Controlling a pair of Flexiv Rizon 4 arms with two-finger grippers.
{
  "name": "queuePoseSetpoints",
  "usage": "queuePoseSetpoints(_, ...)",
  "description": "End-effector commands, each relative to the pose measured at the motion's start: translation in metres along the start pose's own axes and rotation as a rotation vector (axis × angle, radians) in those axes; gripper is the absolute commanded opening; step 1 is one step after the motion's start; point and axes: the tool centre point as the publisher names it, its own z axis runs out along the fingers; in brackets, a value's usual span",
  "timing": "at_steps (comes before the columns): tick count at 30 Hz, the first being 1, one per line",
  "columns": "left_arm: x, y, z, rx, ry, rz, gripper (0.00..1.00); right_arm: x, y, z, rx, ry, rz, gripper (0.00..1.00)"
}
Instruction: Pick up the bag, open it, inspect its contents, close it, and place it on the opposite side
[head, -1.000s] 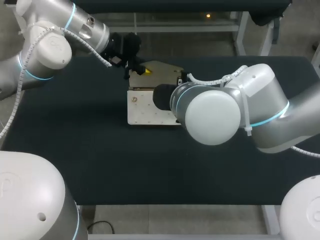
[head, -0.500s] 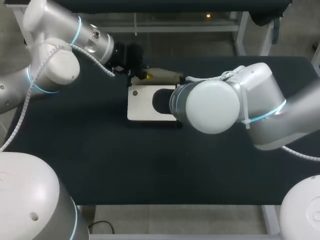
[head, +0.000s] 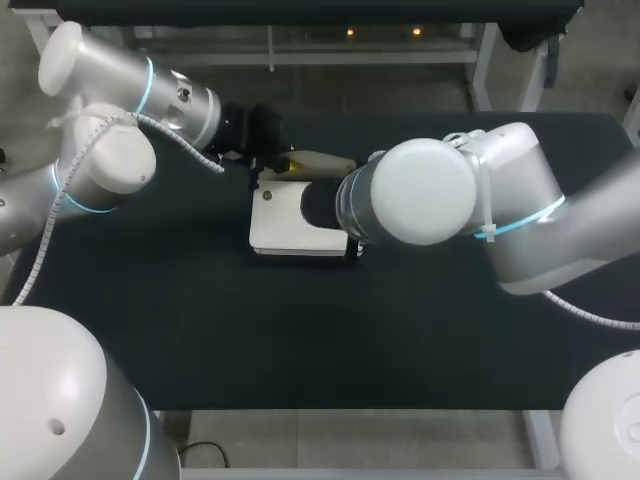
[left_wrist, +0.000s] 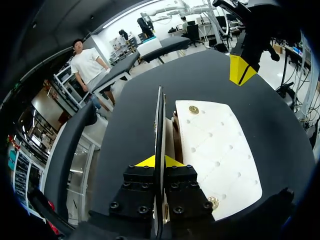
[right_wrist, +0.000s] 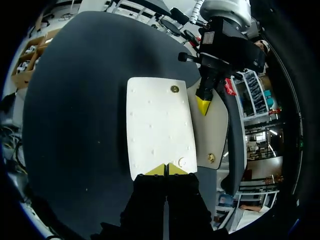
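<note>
Dark tabletop (head: 150, 300), matte, seen from above. White bag (head: 285, 225) lies flat toward the far edge, about midway between the left and right edges. Its white dimpled panel faces up, with a brass snap (right_wrist: 174, 89) in one corner.

Left arm (head: 110, 150) comes in from the left edge and its left gripper (head: 284, 160) sits at the bag's far side. From its wrist camera the left gripper (left_wrist: 160, 161) has both yellow tips clamped on the bag's flap (left_wrist: 160, 120). The flap runs edge-on straight out between the fingers and is lifted off the white panel. The right wrist view shows the flap's beige inner face (right_wrist: 212, 130) standing open beside the panel.

Right arm (head: 440, 195) comes in from the right edge and its big joint hides its own tool in the overhead view. In the wrist view the right gripper (right_wrist: 166, 169) has its tips pressed together right at the bag's edge opposite the left gripper. Cannot tell if they pinch the edge or only sit over it. From the left wrist the right gripper (left_wrist: 239, 70) looks just clear of the white panel.
</note>
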Motion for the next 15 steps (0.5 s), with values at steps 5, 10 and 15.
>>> queuePoseSetpoints(5,0.002,0.001,0.0,0.005,-0.007,0.001,0.0,-0.001,0.0,0.001,-0.004,0.003,-0.001,0.0)
queuePoseSetpoints(10,0.001,0.004,0.002,-0.014,-0.014,0.019,0.0,0.012,0.009,0.003,-0.008,-0.001,-0.038,0.0)
queuePoseSetpoints(15,-0.003,0.017,0.003,-0.045,-0.017,0.048,0.0,0.043,0.022,0.01,0.006,-0.004,-0.088,0.0)
